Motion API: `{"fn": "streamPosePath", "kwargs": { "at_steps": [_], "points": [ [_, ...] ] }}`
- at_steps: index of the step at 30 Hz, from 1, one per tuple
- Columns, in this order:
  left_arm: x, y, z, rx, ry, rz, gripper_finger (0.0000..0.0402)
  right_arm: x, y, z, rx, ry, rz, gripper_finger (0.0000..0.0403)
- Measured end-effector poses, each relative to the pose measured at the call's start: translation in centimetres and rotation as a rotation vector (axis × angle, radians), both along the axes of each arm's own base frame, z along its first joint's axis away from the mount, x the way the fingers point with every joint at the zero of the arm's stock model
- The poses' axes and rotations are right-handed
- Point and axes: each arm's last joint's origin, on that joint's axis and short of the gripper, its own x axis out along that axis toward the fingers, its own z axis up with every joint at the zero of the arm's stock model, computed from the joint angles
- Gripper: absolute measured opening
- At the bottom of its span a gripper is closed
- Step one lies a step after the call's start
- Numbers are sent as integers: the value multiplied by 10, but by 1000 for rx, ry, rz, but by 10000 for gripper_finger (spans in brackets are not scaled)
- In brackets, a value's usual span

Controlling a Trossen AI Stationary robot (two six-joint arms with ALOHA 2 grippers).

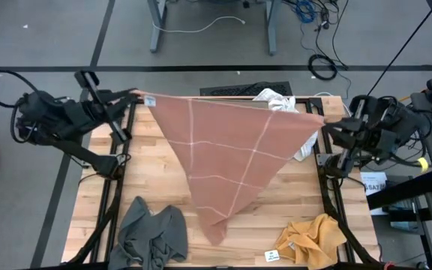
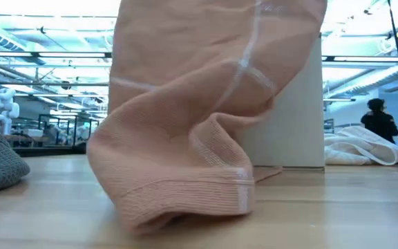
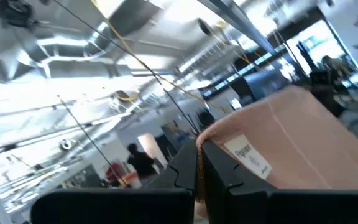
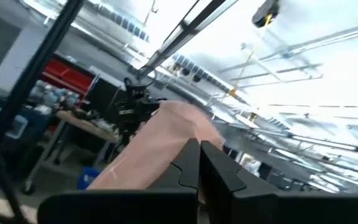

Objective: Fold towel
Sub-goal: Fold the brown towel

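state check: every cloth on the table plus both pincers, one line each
pink towel: lifted, stretched between both pincers, bottom corner dragging on the table
left pincer: shut on one top corner of the pink towel
right pincer: shut on the other top corner
grey cloth: crumpled, lying at the near left
yellow cloth: crumpled, lying at the near right
white cloth: bunched at the far edge, partly behind the pink towel
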Motion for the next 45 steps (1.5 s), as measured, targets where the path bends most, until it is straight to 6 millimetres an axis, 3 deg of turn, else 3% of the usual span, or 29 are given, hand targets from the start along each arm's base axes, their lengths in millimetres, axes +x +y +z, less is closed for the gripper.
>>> {"fn": "streamPosePath", "kwargs": {
  "at_steps": [9,19,26,31,35,42,45],
  "points": [
    [-4,0,6,-8,-72,-27,9,-6,-6,5,7,-61,20,1],
    [10,-5,-10,-64,76,-87,9,10,9,-27,73,234,33,1],
    [26,-14,-22,-108,161,-253,9,30,27,-56,147,406,-17,76],
    [40,-25,-25,-91,170,-452,9,57,43,-72,180,481,19,146],
    [43,-31,-25,-78,162,-559,9,86,55,-89,182,553,-3,177],
    [37,-45,-22,-60,147,-794,9,146,56,-128,130,681,-183,175],
    [37,-51,-24,-71,158,-853,9,173,49,-138,130,693,-141,168]
  ]
}}
